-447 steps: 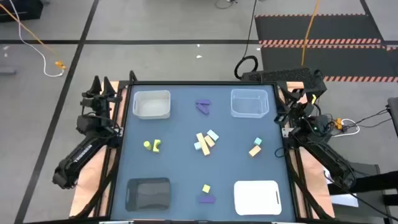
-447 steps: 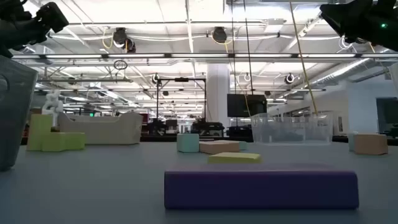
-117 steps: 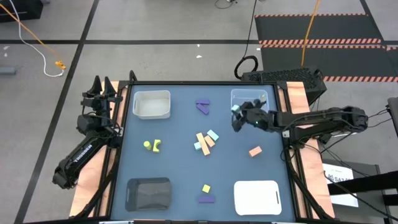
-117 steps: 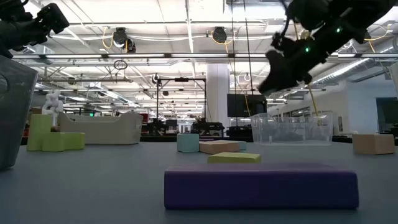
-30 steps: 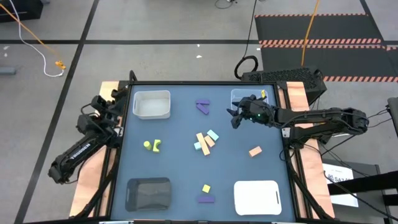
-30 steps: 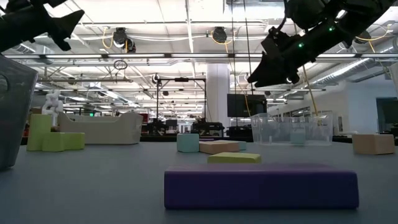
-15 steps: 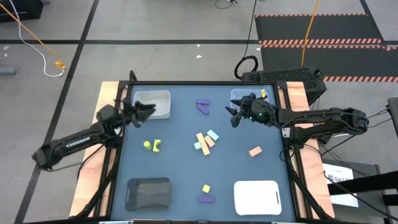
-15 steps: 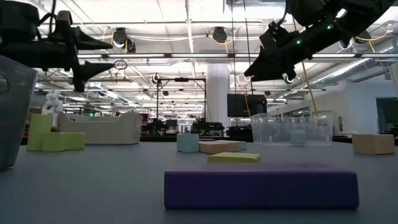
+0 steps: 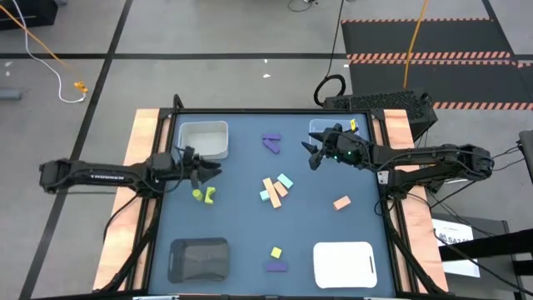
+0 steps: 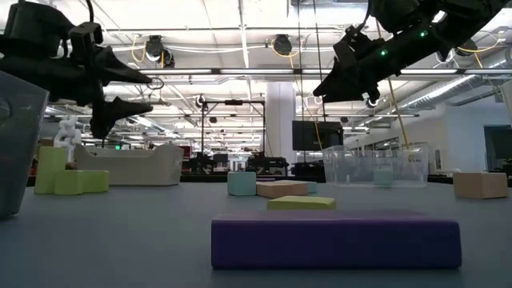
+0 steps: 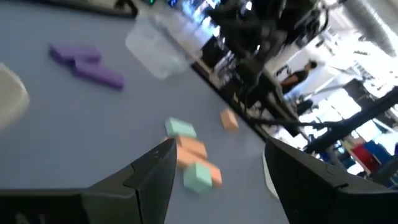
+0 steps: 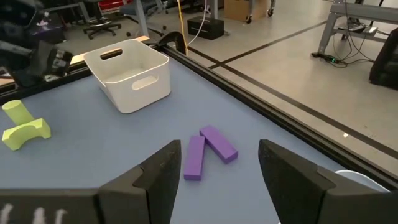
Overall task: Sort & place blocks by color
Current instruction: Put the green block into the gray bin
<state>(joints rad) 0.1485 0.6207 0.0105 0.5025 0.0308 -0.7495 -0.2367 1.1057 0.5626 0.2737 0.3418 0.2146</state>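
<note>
My left gripper point(image 9: 213, 172) is open and hovers just above and to the far side of the two yellow-green blocks point(image 9: 204, 195), touching nothing; it also shows in the low view point(image 10: 142, 92). My right gripper point(image 9: 312, 155) is open and empty, in the air beside the clear tray point(image 9: 336, 129). A mint block point(image 10: 382, 176) lies inside that clear tray. Two purple bars point(image 12: 209, 152) rest flat by the far edge. A salmon, mint and yellow cluster point(image 9: 276, 189) lies at the table's centre. A salmon block point(image 9: 341, 202) sits to the right, and a yellow block point(image 9: 276, 252) and a purple block point(image 9: 277, 267) sit near the front.
The white bin point(image 9: 204, 140) stands at the far left, right behind my left gripper. A black tray point(image 9: 198, 259) sits at the near left and a white tray point(image 9: 343, 263) at the near right. Bare table lies between the centre cluster and the near trays.
My left arm has swung out from the table's left edge, rightward and toward the near edge, and dropped a little, so that its open gripper now stands over the yellow-green blocks. My right gripper has moved in from the table's right edge and down to the clear tray. A mint block has moved from beside the salmon block on the right into the clear tray.
</note>
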